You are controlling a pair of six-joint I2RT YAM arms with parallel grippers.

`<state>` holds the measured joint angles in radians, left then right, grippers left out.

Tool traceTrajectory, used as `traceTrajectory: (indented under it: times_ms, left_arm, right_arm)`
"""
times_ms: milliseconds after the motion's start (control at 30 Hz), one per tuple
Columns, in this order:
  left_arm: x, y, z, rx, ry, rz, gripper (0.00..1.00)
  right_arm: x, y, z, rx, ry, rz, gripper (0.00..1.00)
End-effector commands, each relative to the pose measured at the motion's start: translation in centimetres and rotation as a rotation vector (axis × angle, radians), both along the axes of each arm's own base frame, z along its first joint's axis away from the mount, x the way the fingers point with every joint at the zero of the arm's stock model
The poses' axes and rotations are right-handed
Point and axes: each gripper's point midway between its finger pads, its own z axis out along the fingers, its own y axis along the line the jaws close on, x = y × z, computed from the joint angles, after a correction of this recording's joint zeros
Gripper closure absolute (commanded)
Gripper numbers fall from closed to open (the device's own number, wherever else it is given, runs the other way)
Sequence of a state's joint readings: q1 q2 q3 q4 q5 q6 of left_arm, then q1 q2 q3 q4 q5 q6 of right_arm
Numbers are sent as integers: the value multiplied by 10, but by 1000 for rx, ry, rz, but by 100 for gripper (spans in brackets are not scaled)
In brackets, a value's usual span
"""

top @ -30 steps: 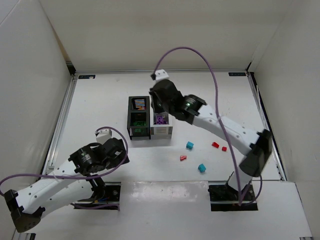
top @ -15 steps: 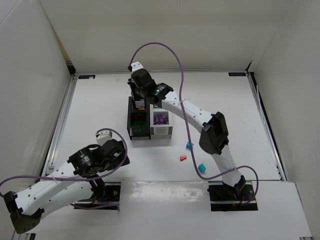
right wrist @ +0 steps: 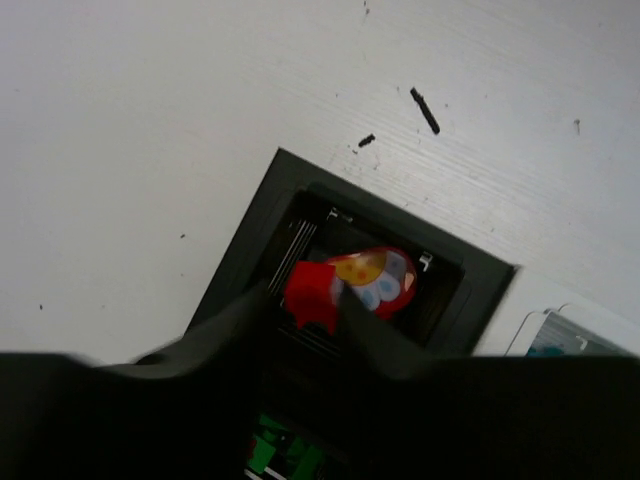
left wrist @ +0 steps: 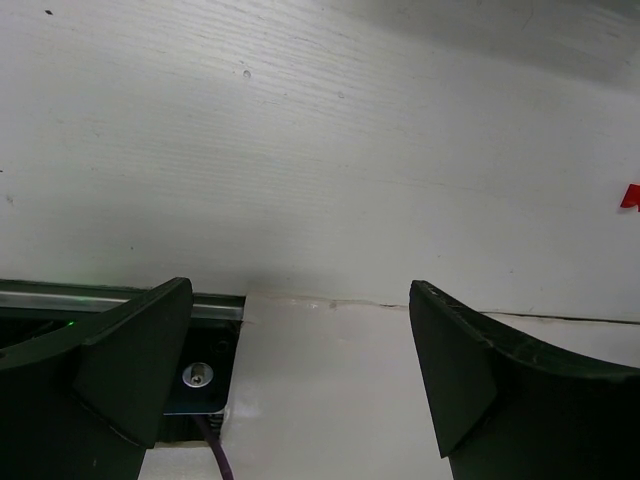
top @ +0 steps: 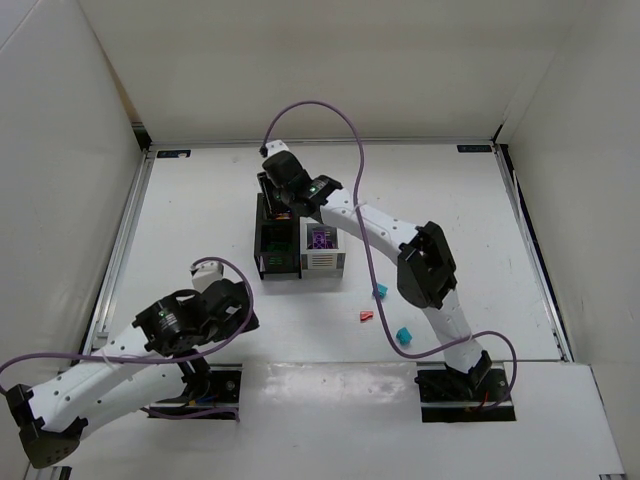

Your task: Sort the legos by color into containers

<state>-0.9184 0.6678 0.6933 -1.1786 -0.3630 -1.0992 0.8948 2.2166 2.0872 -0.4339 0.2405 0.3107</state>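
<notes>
Red lego is being let go at the tips of the right pincer, jaws opening. It is directly over the far black bin, which has a red-and-yellow piece inside. We judge this the drop step. Next calls for opening wider so the brick falls inside, not on the rim. Loose legos, teal and red, wait on the surface. Left pincer gapes wide, empty, near the surface's front edge. We find no readable writing or brand.
</notes>
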Motion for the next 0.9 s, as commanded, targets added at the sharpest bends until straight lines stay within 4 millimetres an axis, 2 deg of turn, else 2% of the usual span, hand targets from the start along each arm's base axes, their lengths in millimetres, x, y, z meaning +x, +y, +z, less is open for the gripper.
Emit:
traceTrajectory:
  times_ms: [0,67,100,200,233,267,333,367,400,433,467,500,533,567,600,633,667,700,733,767,800,833,867]
  left_arm:
    - [2,2,4,0,-23,0,0]
    - [2,1,6,-6,-27,-3,0]
    - [2,1,7,-8,-29,-3,0]
    - [3,-1,9,-15,-37,-29,0]
    - [3,-3,9,-15,-37,-38,0]
    - [3,-6,11,-27,-40,-48,0]
    - [7,-15,16,-37,-63,-111,0]
    - [7,-18,18,-29,-62,-154,0]
    - [13,-28,24,-47,-99,-203,0]
    - [11,-35,25,-52,-96,-271,0]
    - [13,-42,22,-36,-86,-309,0]
    - [14,-47,22,-33,-90,-348,0]
    - [16,-66,29,-55,-133,-472,0]
    - [18,-73,27,-39,-125,-506,0]
    - [20,-87,29,-39,-129,-562,1]
    - [23,-99,30,-6,-148,-654,1]
    - [21,-112,33,0,-170,-714,2]
    - [20,-124,33,45,-184,-781,2]
    - [24,-135,31,75,-177,-807,2]
    - [23,-152,35,74,-219,-868,4]
    - [23,-167,45,75,-255,-930,5]
    - [23,-176,25,122,-211,-969,6]
    - [24,-195,28,116,-258,-1037,7]
  right_arm:
    - [-4,-5,36,56,-52,-24,55]
    - [-6,-8,39,57,-45,-28,48]
    - [-7,-10,41,58,-43,-30,42]
    - [-10,-15,64,81,-77,-38,36]
    - [-11,-16,71,87,-88,-37,34]
    - [-13,-21,94,110,-126,-40,34]
    - [-14,-27,103,119,-137,-49,33]
    - [-20,-35,128,153,-168,-47,33]
    - [-21,-42,123,139,-161,-55,33]
    - [-23,-47,127,145,-163,-65,33]
    - [-32,-62,148,179,-177,-80,33]
    - [-28,-78,150,189,-160,-120,33]
    - [-35,-91,150,192,-145,-134,33]
    - [-46,-107,147,187,-121,-138,33]
    - [-46,-130,157,222,-107,-191,33]
    - [-50,-141,155,219,-101,-207,33]
    - [-58,-156,116,146,-36,-225,33]
    - [-66,-187,136,182,-53,-285,33]
    - [-71,-199,129,161,-36,-310,33]
    - [-77,-219,96,105,15,-348,33]
    - [-91,-238,112,133,-8,-365,33]
    - [-91,-256,107,133,10,-417,33]
    - [-103,-269,93,121,32,-430,33]
